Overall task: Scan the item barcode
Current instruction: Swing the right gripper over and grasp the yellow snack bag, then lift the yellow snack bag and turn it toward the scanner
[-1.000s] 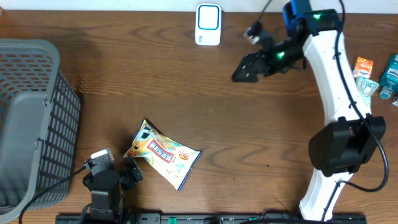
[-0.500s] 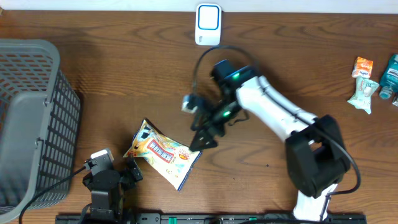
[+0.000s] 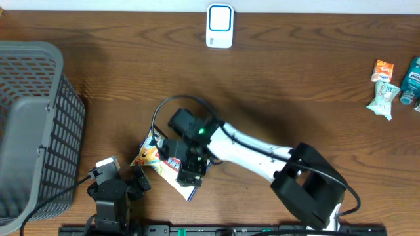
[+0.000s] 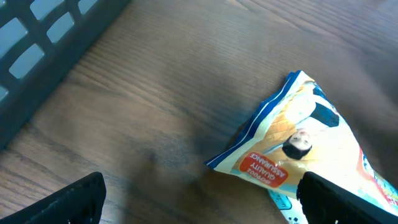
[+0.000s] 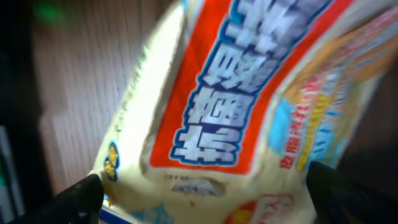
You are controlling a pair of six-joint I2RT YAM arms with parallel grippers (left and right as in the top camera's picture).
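The item is a yellow snack bag with an orange and blue label, lying flat on the wooden table near the front left. My right gripper hangs directly over it, open. In the right wrist view the bag fills the frame and the gripper has one dark finger on each side of it, not closed on it. My left gripper rests open just left of the bag; the left wrist view shows the gripper facing the bag's corner. A white and blue scanner stands at the table's far edge. No barcode shows.
A grey plastic basket occupies the left side, its wall close to my left gripper. At the far right edge lie an orange packet, a pale wrapper and a teal bottle.
The right arm has swung from the far right, near the scanner, across and down to the snack bag. Left arm and bag have not moved.
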